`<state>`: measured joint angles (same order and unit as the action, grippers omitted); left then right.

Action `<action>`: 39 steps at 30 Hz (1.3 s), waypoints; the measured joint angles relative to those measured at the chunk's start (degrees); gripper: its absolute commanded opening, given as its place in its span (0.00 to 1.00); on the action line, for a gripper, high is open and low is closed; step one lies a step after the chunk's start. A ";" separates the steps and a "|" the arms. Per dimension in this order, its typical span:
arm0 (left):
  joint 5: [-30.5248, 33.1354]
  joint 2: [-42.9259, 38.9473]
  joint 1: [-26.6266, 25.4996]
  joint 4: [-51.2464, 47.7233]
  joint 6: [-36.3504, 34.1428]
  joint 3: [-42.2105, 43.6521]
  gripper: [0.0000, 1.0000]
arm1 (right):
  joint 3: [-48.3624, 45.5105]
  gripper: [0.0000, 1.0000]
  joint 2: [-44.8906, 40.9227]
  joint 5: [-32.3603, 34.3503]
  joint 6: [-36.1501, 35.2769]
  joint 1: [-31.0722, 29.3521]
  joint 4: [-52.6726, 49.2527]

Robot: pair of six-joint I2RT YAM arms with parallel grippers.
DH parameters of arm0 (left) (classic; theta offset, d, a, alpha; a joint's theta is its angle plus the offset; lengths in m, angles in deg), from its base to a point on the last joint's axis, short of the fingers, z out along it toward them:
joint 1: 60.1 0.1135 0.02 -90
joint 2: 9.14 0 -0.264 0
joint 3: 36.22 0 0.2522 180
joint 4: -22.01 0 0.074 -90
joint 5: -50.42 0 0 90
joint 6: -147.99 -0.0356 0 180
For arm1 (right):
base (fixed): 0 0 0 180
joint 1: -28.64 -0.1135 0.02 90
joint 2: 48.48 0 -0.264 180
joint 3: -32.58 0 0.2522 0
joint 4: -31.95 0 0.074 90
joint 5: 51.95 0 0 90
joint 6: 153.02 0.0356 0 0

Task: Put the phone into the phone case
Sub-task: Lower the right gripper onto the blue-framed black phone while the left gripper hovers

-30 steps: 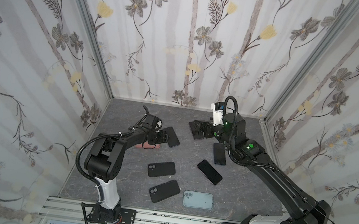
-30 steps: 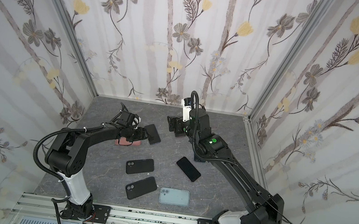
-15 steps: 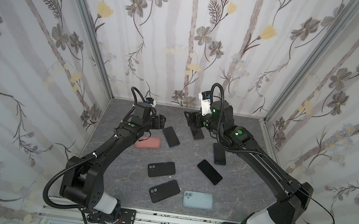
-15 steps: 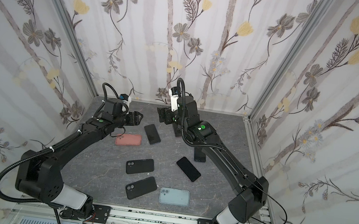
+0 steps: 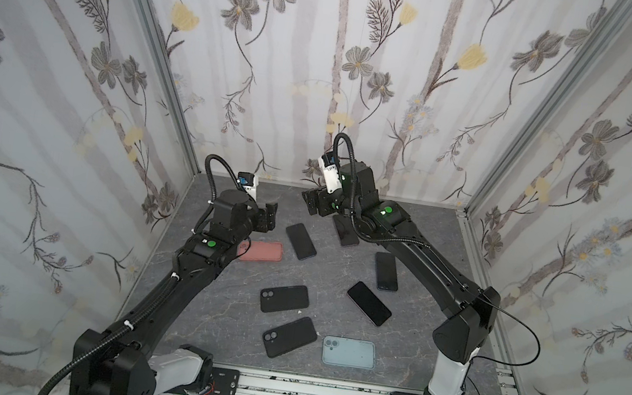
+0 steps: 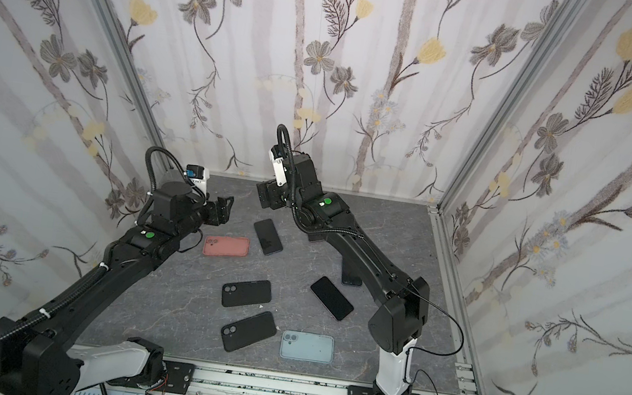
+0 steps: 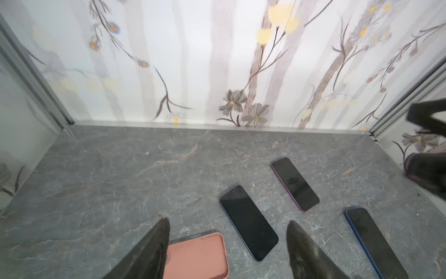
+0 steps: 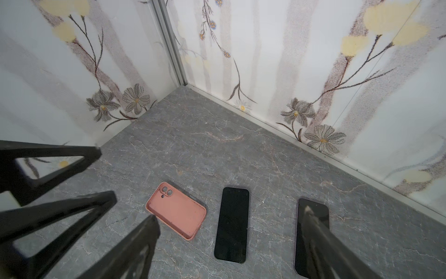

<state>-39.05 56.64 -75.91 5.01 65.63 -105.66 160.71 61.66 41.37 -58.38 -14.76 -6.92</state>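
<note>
Both arms have risen and reached toward the back wall since a second ago, and the left gripper (image 5: 270, 215) is no longer low at the pink case (image 5: 262, 250). Its fingers stand apart with nothing between them. The right gripper (image 5: 311, 205) is also spread wide and empty. The phone (image 5: 301, 241) lies screen up just beside the pink case, not touching it. In a top view the left arm covers one end of the pink case. The right wrist view shows the pink case (image 8: 177, 210) whole, hollow side up, with nothing inside.

The counter (image 8: 205, 149) looks like matt grey stone with pale veins. The pink case (image 8: 176, 210) seems soft, matt silicone; the phone (image 8: 231, 224) beside it shows glossy black glass.
</note>
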 measured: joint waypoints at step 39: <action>-3.37 -15.28 -0.02 1.68 0.04 17.25 0.78 | 5.05 0.95 26.60 -0.61 2.47 -0.02 -7.58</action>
<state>-42.41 41.36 -75.93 6.69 65.67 -88.42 165.76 88.26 40.75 -55.91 -14.78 -14.50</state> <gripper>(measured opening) 0.780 0.944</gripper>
